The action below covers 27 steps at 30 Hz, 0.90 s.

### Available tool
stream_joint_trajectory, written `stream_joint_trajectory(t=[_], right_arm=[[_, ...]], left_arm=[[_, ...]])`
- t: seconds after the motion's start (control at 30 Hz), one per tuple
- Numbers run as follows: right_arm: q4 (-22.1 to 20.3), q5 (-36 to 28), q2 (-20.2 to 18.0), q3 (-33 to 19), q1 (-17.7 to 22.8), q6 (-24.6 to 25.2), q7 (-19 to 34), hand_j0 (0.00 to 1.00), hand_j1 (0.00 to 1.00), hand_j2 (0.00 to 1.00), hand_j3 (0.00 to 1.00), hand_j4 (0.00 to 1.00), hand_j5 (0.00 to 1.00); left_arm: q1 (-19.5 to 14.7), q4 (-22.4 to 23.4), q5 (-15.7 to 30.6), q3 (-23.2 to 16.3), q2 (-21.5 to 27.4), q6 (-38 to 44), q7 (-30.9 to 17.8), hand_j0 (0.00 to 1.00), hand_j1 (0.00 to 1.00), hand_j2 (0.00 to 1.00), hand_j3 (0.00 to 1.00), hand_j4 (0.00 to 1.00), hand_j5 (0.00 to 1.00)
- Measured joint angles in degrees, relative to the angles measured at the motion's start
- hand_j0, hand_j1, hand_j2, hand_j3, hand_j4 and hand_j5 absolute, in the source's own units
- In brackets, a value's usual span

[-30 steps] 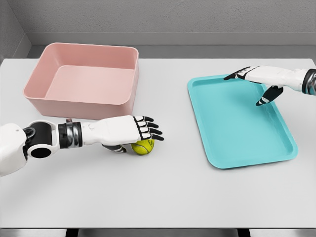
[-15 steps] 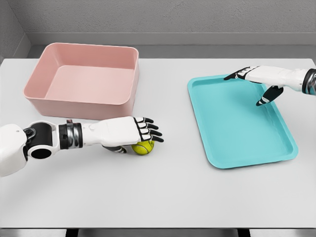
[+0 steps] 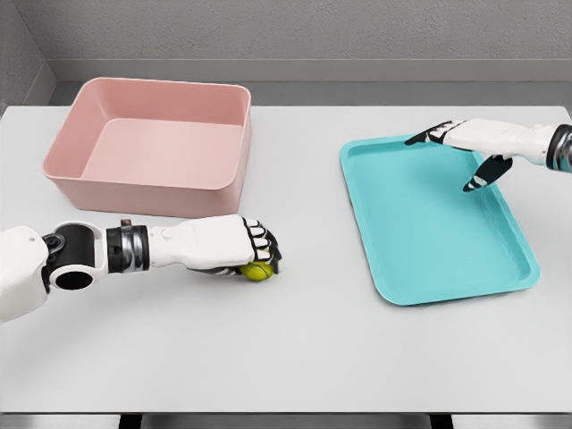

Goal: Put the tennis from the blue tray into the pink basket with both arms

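We see the left hand (image 3: 234, 246) clamped over the tennis ball (image 3: 257, 271) on the table (image 3: 304, 357), just in front of the pink basket (image 3: 152, 143). The right hand (image 3: 466, 143), fingers spread, hovers over the blue tray (image 3: 429, 223), right of the basket.

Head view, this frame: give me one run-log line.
left hand: fingers curled over tennis ball on table | right hand: open above blue tray | pink basket: holds nothing

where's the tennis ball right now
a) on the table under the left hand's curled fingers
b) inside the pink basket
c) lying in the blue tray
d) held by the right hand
a: the tennis ball sits on the white table with the left hand curled over it, in front of the pink basket and outside the blue tray.
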Motion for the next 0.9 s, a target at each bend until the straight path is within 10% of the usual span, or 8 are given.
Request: stream_joint_trajectory(t=[0.9], right_arm=[[-0.03,0.01,-0.08,-0.77,0.44,0.0,-0.01,1.0,1.0,1.0,1.0,1.0,1.0]], left_arm=[[-0.18,-7.55,0.94,3.82,6.1,-0.6,0.12,0.53,0.53,0.53,0.53,0.53,0.53]])
